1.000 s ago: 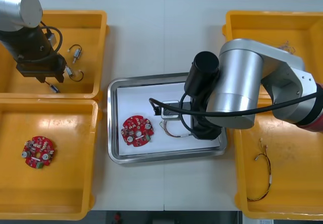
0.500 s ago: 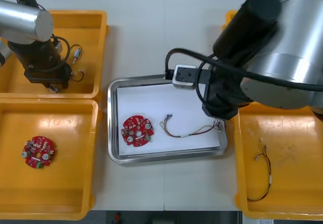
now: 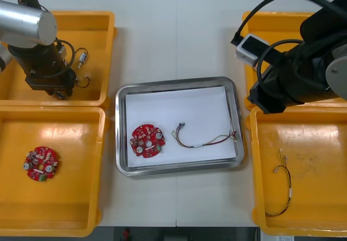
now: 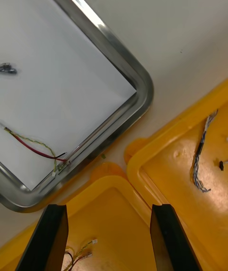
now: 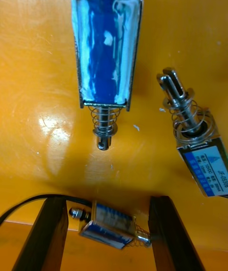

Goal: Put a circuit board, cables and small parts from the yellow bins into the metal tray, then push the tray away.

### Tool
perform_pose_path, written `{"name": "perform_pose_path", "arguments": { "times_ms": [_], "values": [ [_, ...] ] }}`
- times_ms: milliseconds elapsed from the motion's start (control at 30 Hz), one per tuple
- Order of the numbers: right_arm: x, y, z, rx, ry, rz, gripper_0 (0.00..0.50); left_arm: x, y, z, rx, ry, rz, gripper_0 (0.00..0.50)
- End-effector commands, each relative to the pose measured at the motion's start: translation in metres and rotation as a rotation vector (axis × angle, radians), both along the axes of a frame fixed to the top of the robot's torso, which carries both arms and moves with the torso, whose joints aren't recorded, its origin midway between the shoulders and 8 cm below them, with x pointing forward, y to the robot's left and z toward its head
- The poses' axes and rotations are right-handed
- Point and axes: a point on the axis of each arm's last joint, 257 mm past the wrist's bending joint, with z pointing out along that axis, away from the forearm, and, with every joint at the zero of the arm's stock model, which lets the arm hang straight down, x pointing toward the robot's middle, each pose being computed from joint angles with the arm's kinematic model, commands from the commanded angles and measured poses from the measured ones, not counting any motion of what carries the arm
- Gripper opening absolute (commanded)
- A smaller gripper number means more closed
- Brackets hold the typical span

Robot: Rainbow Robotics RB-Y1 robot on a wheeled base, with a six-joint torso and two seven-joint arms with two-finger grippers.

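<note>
Now: board and cable in the tray, right claw back over its bins

Front view: the metal tray (image 3: 123, 167), white inside, holds a red circuit board (image 3: 146, 140) with a red and yellow cable (image 3: 203, 139) just beside it. The left near bin (image 3: 16, 219) holds a second board (image 3: 40, 163), and the right near bin (image 3: 260, 208) a thin cable (image 3: 284, 184). The left gripper (image 3: 58, 90) sits low in the left far bin (image 3: 103, 51) among small metal parts (image 3: 81, 58). The right gripper (image 3: 265, 104), over the tray's far right corner half a second ago, now hangs above the seam between the two right bins.

Right wrist view: its fingers (image 4: 52, 238) stand wide with nothing between them. A twisted blue and white cable (image 4: 202, 157) lies in the right far bin (image 4: 161, 176).

Left wrist view: the fingers stand wide, one metal part (image 5: 111, 221) lies between them, and two more lie beyond.
</note>
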Motion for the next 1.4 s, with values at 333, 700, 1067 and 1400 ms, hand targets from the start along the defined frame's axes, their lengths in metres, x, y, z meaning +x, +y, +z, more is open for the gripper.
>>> {"name": "perform_pose_path", "arguments": {
  "times_ms": [333,700,1067,1400],
  "values": [
    [0.034,-0.074,0.016,0.223,0.021,-0.45,0.5,0.01,-0.009,0.015,0.039,-0.008,-0.123,0.0],
    [0.068,-0.101,0.033,0.389,0.076,-0.689,0.5,0.022,-0.015,0.034,-0.02,-0.069,-0.097,0.0],
    [0.123,-0.117,0.065,0.457,0.094,-0.896,0.5,0.026,-0.024,0.097,-0.064,-0.12,-0.079,0.0],
    [0.142,-0.138,0.072,0.536,0.211,-1.099,0.5,0.012,-0.042,0.145,-0.037,-0.146,-0.125,0.0]
  ]
}}
